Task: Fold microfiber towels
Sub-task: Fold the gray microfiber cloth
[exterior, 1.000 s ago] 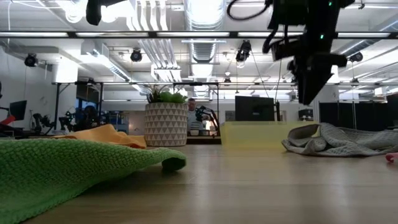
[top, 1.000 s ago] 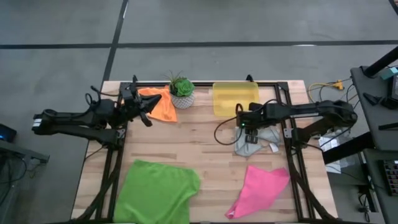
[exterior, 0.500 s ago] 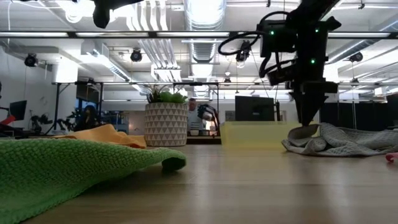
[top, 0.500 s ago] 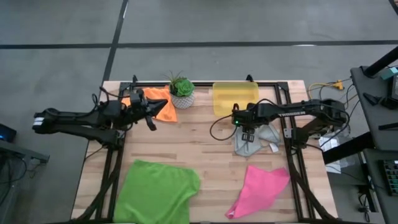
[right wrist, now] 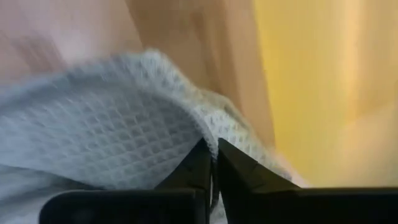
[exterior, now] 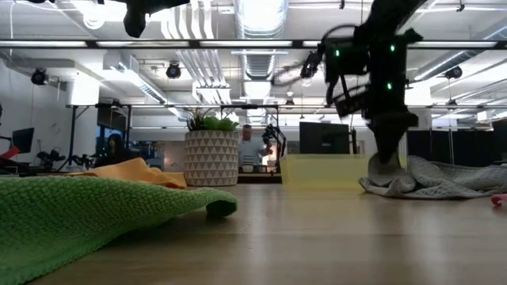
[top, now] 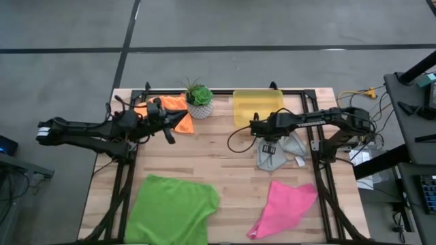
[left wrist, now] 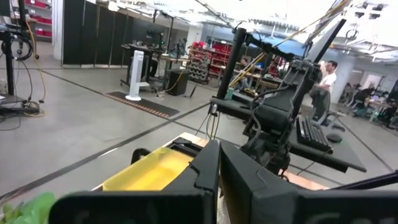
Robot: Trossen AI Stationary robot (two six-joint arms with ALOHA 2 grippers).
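Note:
The light grey towel (top: 283, 155) lies crumpled on the table at the right, near the yellow bin. My right gripper (top: 267, 141) points down at its far left corner and is shut on it (right wrist: 213, 163). The orange towel (top: 178, 112) lies at the far left, and my left gripper (top: 178, 121) hovers shut above its near edge, holding nothing. The green towel (top: 174, 207) lies spread at the near left. The pink towel (top: 286, 204) lies at the near right. My right gripper pinches the grey towel's hemmed edge (right wrist: 202, 130) between its two fingers, at the towel's far left corner (exterior: 380, 180). The fingers come from above, pointing down. The towel lies slack on the table, bunched around the fingertips.
A translucent yellow bin (top: 257, 107) stands at the far edge, just beyond the grey towel. A potted plant (top: 199, 99) stands between the bin and the orange towel. Bare wood (top: 218, 156) shows in the table's middle. A person stands in the room far behind (exterior: 252, 150).
My right gripper has come down onto the grey towel's far left corner, shifting a little toward the table's left edge. My left gripper has moved toward the table's right, over the orange towel's near edge. The towels lie as before.

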